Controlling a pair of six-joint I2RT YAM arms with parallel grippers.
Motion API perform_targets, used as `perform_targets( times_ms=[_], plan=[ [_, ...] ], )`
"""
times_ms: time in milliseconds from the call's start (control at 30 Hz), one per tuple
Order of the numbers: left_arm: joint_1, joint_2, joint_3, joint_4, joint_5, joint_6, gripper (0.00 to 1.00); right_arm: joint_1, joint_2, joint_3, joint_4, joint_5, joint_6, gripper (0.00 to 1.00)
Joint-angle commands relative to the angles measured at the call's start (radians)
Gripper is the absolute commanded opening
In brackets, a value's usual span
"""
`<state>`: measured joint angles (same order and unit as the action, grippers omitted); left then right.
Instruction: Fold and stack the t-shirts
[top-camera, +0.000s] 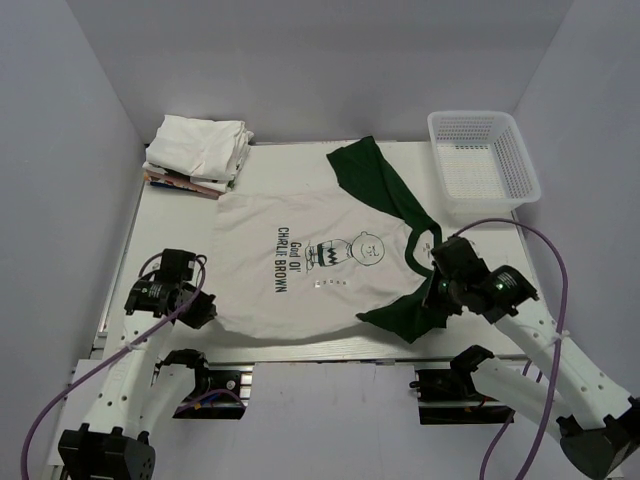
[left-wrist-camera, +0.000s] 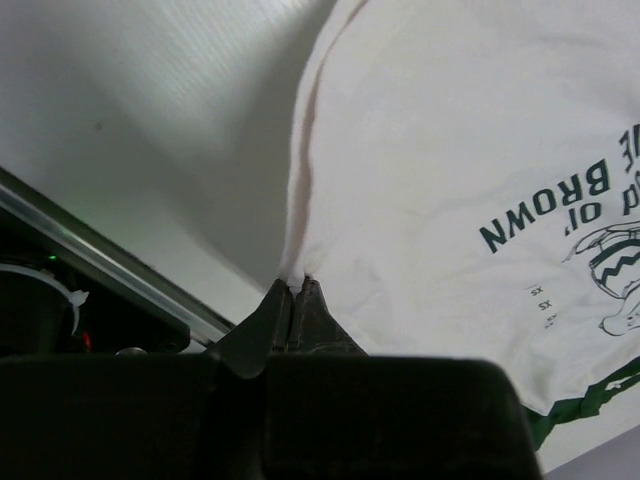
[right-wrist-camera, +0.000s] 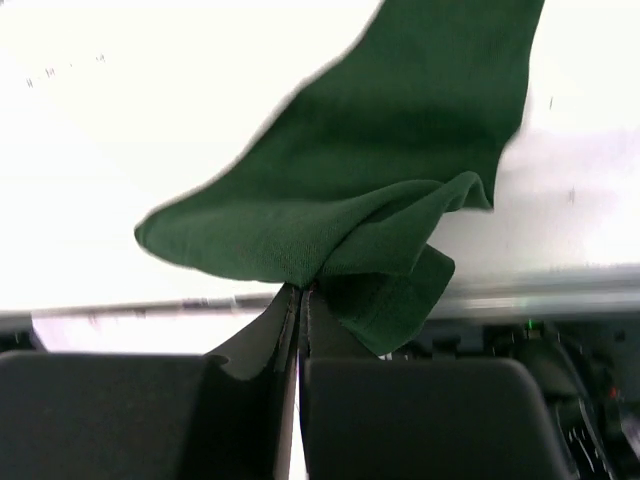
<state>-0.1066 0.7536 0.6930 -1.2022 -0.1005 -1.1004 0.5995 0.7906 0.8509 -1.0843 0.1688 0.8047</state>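
The left gripper (left-wrist-camera: 297, 292) pinches the t-shirt's (top-camera: 300, 290) white hem corner (left-wrist-camera: 296, 262); the right gripper (right-wrist-camera: 300, 297) clamps its green sleeve (right-wrist-camera: 370, 180).

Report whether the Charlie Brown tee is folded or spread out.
Spread: the white, green-sleeved cloth tee lies open, print fully showing, unfolded.

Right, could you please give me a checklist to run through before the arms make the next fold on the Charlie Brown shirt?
1. Left gripper shut on the hem corner: ok.
2. Right gripper shut on the near green sleeve: ok, though the cloth is bunched at the fingertips.
3. T-shirt spread with the print facing up: ok.
4. Far sleeve lying flat: cannot tell; it looks creased.
5. Folded stack apart from the shirt's far corner: cannot tell; they lie very close.
6. Basket out of the fold's way: ok, at the far right.
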Motion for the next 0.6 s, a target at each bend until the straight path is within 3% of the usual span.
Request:
perform_targets(
  times_ms=[0,267,567],
  plan=[
    [0.007,0.028,0.019,0.101,0.016,-0.021,0.00,-0.006,0.062,0.072,0.147,0.109,-0.013,0.00],
    [0.007,0.243,0.146,0.150,-0.110,-0.044,0.00,-0.039,0.277,0.236,0.254,0.260,-0.082,0.00],
    [0.050,0.455,0.226,0.272,-0.160,-0.081,0.00,-0.150,0.527,0.347,0.460,0.186,-0.191,0.00]
  ],
)
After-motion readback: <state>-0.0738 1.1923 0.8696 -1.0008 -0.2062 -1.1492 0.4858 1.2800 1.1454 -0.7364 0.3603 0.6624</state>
